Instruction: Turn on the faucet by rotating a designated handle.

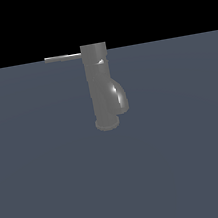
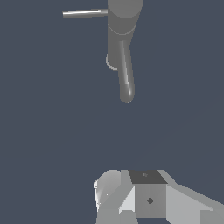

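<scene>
The faucet point(image 1: 100, 87) is a glossy dark grey upright cylinder on a round base flange, with a bulging curved spout point(image 1: 119, 96) on the exterior view's right. The handle point(image 1: 62, 58) is a thin grey rod sticking out level from the top cap toward the exterior view's left. The wrist view looks down on the faucet point(image 2: 123, 30), its spout point(image 2: 126, 78) and the handle point(image 2: 84, 13). My gripper point(image 2: 129, 186) shows only in the wrist view, as pale finger parts at the picture's edge, well apart from the faucet. The frames do not show its opening.
The faucet stands on a flat dark blue-grey floor point(image 1: 53, 182) that runs to a black background. Nothing else shows around it.
</scene>
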Controlling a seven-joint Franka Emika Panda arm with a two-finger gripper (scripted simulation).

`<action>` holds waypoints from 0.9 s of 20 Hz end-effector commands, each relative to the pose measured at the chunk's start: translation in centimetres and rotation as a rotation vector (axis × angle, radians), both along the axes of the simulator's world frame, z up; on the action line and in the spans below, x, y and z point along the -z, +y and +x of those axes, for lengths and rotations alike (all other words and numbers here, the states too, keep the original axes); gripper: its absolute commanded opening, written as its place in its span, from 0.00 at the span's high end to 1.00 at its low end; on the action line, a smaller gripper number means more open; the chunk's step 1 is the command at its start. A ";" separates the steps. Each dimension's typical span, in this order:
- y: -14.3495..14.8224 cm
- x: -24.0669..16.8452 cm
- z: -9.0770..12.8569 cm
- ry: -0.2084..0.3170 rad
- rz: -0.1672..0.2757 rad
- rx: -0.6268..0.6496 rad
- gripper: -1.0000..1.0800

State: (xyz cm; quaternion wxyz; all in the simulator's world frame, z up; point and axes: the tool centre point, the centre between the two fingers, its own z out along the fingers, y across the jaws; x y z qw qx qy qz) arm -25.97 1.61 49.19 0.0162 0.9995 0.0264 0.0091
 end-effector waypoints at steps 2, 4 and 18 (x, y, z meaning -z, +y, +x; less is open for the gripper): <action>0.0 0.0 0.0 0.000 -0.001 0.000 1.00; 0.2 -0.2 0.0 -0.004 -0.006 -0.004 1.00; 1.3 -1.3 0.3 -0.022 -0.034 -0.012 1.00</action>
